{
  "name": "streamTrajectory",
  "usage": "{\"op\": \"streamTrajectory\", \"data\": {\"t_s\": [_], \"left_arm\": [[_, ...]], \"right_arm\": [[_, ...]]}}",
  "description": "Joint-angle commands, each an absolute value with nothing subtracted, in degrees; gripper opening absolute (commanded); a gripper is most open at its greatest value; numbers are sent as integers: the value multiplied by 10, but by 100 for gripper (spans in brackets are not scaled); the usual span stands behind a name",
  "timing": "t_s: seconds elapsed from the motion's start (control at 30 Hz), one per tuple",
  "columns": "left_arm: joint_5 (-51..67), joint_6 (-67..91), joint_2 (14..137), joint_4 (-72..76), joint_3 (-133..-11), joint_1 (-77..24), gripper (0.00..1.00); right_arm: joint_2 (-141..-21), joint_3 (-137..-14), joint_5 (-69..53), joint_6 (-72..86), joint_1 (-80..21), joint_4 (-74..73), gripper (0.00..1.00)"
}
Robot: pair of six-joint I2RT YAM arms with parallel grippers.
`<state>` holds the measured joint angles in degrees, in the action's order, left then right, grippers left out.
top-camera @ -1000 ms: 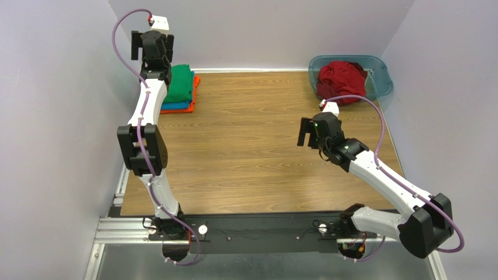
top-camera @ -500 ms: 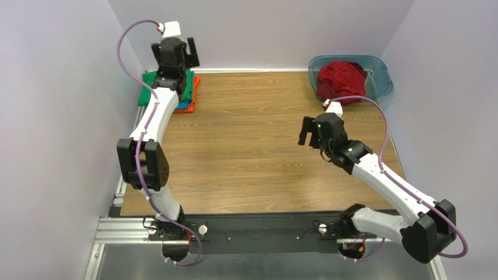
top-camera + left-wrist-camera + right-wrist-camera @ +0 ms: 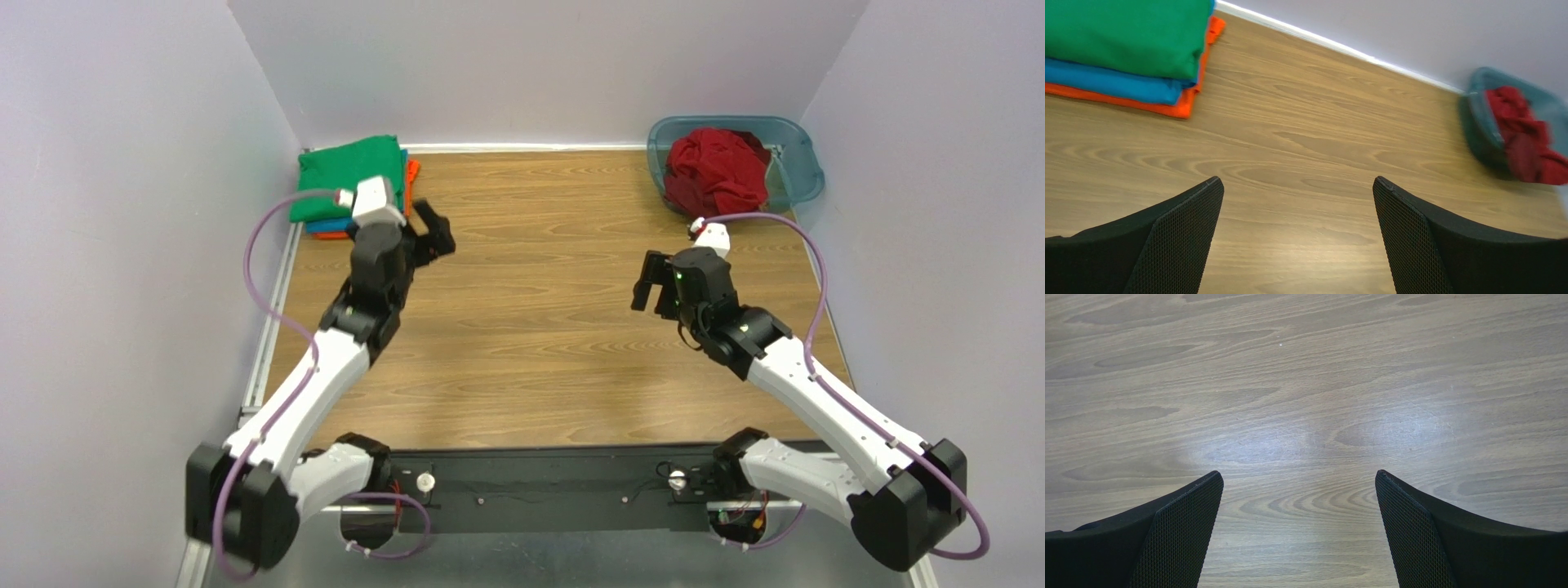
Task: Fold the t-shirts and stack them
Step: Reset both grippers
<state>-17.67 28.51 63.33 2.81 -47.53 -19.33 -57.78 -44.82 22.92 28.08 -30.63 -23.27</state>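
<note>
3 folded t-shirts, green (image 3: 353, 172) over teal-blue (image 3: 1106, 82) over orange (image 3: 1177, 109), sit stacked far left on the bench (image 3: 540, 331). 1 dark red t-shirt (image 3: 715, 169) lies crumpled in the far-right tub (image 3: 800, 157), not yet folded. The left fingers (image 3: 1174, 245) and right fingers (image 3: 1174, 539) are spread wide, empty.

A translucent blue-grey tub (image 3: 803, 157) sits at the upper right corner of the wooden table (image 3: 552, 343); pale walls (image 3: 552, 61) enclose three sides.

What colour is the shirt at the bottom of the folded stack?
The bottom shirt is orange; left wrist view shows it best.
</note>
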Motion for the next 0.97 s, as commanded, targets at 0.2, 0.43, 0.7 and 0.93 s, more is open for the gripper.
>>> {"op": "streamTrajectory", "data": {"t_s": [0.2,0.43,0.7,0.93], "left_arm": [[-142,384,421,82,-292,-226,98],[-201,385,368,41,-272,-226,98],[-222,384,300,20,-236,-226,98],[-243,388,249,27,-211,-226,98]], "right_arm": [[-543,-400,299,329,-304,-238,100],[-493,-342,329,387,-304,-238,100],[-445,-291,359,424,-304,-237,100],[-417,-281,388,431,-304,-235,100]]}}
